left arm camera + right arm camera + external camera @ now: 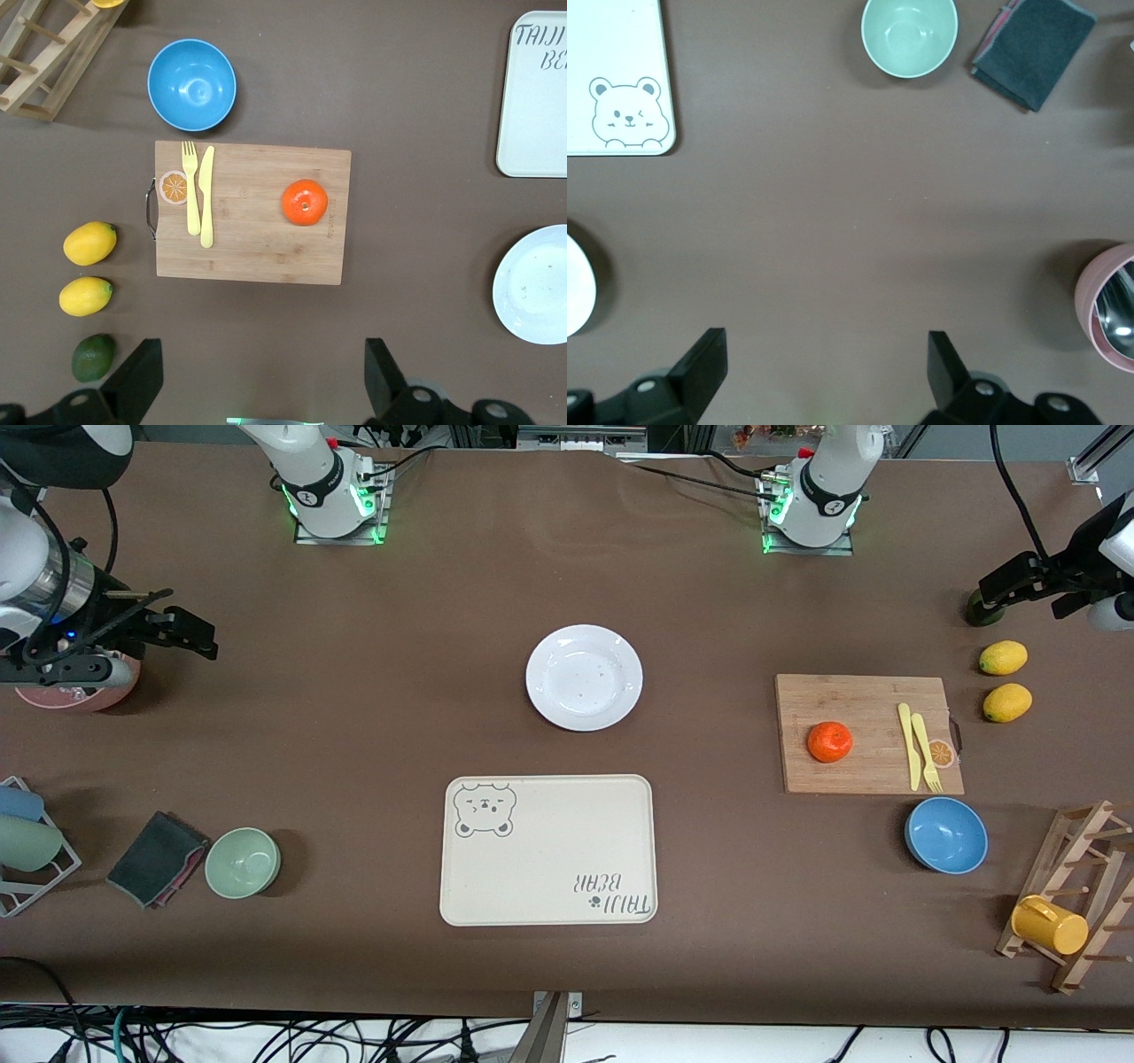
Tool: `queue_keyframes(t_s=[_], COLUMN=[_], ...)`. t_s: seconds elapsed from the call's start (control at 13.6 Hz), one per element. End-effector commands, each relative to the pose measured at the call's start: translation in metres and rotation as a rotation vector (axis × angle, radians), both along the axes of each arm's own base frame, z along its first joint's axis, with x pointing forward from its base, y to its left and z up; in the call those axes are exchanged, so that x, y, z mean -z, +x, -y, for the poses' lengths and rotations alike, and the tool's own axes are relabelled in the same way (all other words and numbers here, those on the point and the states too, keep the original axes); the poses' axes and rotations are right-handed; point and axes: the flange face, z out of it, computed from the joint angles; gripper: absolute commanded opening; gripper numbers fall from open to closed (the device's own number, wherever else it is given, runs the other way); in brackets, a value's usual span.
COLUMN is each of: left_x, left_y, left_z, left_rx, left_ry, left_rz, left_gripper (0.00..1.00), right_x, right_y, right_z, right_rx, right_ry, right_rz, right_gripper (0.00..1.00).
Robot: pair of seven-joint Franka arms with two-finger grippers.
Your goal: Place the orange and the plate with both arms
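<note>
both grippers spread wide and holding nothing: left gripper [257, 390] up over bare table at the left arm's end near the avocado [92, 357], right gripper [824, 385] moving slowly over bare table, off to the side of the pink bowl [80, 691] at the right arm's end. orange [830, 741] sits loose on the cutting board [868, 771], so i'd guess an off-centre pinch rolls it toward the knife [908, 746]; the glossy plate [584, 677], mid-table and farther from the front camera than the bear tray [548, 850], lies flat and could slip. plate, tray, blue bowl [946, 835], green bowl [243, 862] all empty.

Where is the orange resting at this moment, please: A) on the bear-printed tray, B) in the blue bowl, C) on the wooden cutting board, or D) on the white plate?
C: the orange sits on the cutting board, beside the yellow fork and knife.
</note>
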Motion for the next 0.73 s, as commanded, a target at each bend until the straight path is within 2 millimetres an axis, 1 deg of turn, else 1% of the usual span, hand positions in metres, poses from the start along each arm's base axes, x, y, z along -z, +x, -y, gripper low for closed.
queue_keyframes(t_s=[0.0,0.29,0.44,0.51,0.59,0.66], left_x=[-0.006,-0.008,-0.004,0.007,0.032,0.059], left_y=[0.003,0.007,0.009,0.013,0.016,0.013], left_z=[-0.004,-0.005,-0.007,-0.010,-0.012,-0.013], left_rx=[-0.007,-0.005,-0.001,-0.002,-0.006,-0.002], left_ry=[0.011,0.024,0.038,0.043,0.041,0.037], left_rz=[0.010,0.039,0.048,0.031,-0.017,-0.074], left_gripper=[1.00,1.00,1.00,1.00,1.00,1.00], right_x=[-0.002,-0.001,-0.001,-0.001,-0.001,-0.001], right_y=[-0.001,-0.001,-0.001,-0.001,-0.001,-0.001], right_z=[-0.002,-0.002,-0.001,-0.001,-0.001,-0.002], right_rx=[-0.007,-0.007,-0.005,-0.005,-0.005,-0.007], right_ry=[0.018,0.017,0.017,0.017,0.017,0.017], right_rz=[0.010,0.007,0.006,0.006,0.007,0.007], right_gripper=[1.00,1.00,1.00,1.00,1.00,1.00])
